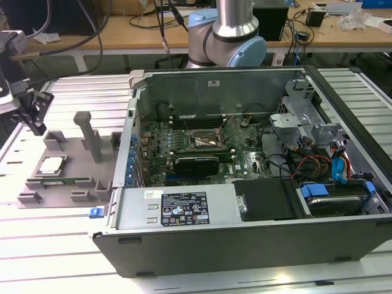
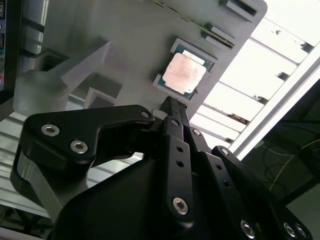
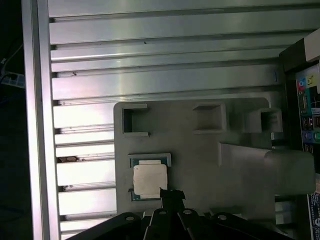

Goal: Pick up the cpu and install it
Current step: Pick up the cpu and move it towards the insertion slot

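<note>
Tool (image 3: 172, 193), clenched and empty, hangs just above the cpu (image 3: 149, 181) seated in the grey fixture tray (image 3: 200, 160) on the slatted desk (image 3: 150, 75); a sound pick demands a level approach, squared to its edges.

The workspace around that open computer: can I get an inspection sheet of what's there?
Surface: ribbed metal table.
Job's things: cpu lies in the grey fixture tray; motherboard socket sits inside the open computer case.
Clutter: plastic bag, small black adapter and other odds and ends on the desk behind.
Grippers: gripper shut, holding nothing, close by the cpu's edge in both wrist views.
Cables: coloured wires inside the case; dark cables on the desk behind.
Surroundings: arm's base behind the case; wooden desk.
</note>
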Tool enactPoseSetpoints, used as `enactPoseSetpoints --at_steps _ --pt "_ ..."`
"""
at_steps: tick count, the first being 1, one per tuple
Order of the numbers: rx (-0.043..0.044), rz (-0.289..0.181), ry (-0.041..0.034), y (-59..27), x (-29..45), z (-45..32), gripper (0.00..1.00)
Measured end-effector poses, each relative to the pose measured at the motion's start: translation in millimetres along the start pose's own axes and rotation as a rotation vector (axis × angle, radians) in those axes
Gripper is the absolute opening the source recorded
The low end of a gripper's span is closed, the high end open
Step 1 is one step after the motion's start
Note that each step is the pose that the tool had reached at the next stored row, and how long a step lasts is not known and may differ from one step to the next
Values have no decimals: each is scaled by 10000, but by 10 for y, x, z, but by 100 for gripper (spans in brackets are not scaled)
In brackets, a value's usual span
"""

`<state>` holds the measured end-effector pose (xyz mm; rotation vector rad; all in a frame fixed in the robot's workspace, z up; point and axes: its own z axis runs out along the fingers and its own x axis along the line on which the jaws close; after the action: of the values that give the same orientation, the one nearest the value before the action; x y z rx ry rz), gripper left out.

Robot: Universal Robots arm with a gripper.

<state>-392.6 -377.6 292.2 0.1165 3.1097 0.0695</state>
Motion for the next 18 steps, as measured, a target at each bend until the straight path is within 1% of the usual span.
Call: enactPoseSetpoints --at_steps 2,4,6,7,8,11,18 --pt "1 -1 2 -3 17 30 11" --pt "-1 -2 -1 -9 50 85 11" --pt "0 -3 1 -13 61 120 11" --pt "-1 -1 0 -16 71 156 11" --pt "0 -3 0 -20 76 186 11" --pt "0 -2 0 -25 86 236 11" --pt "1 -1 2 -60 123 385 11"
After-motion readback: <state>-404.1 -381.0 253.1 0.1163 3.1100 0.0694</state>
